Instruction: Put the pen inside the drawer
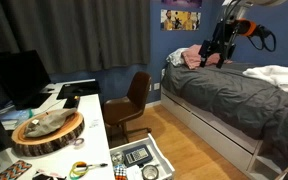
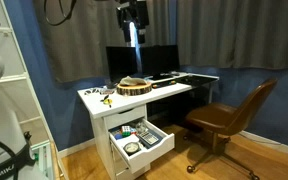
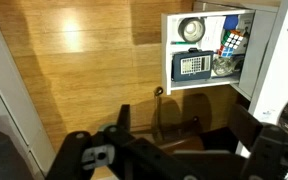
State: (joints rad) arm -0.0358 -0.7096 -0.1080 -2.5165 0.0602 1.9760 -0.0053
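The white drawer (image 1: 162,158) stands pulled open at the front of the white desk, and it shows in both exterior views (image 2: 146,152) and in the wrist view (image 3: 168,50). It holds a dark calculator (image 3: 191,65), a tape roll and a colour cube. A thin short dark stick that may be a pen (image 1: 96,163) lies on the desk beside the yellow-green tape ring (image 1: 79,168). A pen shows in the drawer. My gripper (image 1: 216,50) hangs high in the air away from the desk (image 2: 134,15). Its fingers (image 3: 184,125) are spread wide with nothing between them.
A brown swivel chair (image 2: 224,118) stands on the wooden floor in front of the desk, under my gripper in the wrist view (image 3: 174,135). A round wooden slab (image 1: 46,130) and a monitor (image 1: 16,78) are on the desk. A grey bed (image 1: 234,100) fills one side.
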